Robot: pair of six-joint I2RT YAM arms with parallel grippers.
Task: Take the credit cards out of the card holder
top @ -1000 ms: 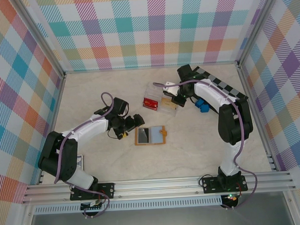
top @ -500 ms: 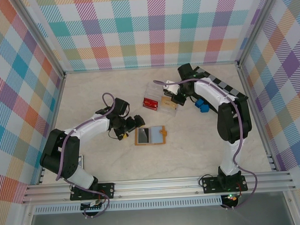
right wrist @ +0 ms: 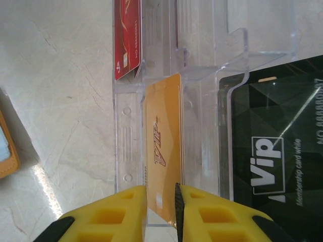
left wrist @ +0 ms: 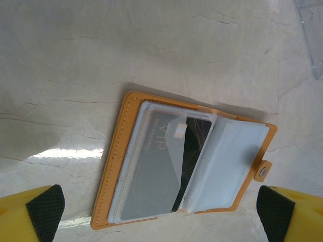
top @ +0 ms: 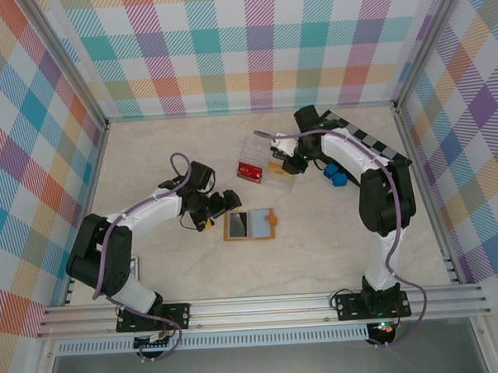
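Observation:
The tan card holder (top: 249,224) lies open on the table. In the left wrist view the card holder (left wrist: 121,151) shows a grey card (left wrist: 151,176) and a dark card (left wrist: 196,146) in its clear sleeves, with the clasp tab (left wrist: 262,171) at the right. My left gripper (top: 226,202) hovers just left of it, open (left wrist: 162,216), fingers wide apart. My right gripper (top: 289,160) is over the clear tray (top: 264,153), opening at the orange-yellow credit card (right wrist: 162,146), which stands in a tray slot. A dark credit card (right wrist: 272,146) lies in the neighbouring compartment.
A red card (right wrist: 127,38) sits in another compartment of the clear tray (right wrist: 126,166). Blue cubes (top: 335,174) and a black-grey chequered board (top: 367,140) lie right of the tray, under the right arm. Metal rails border the table.
My right gripper has shifted slightly nearer over the clear tray with the orange-yellow card. The left arm and the card holder have not moved.

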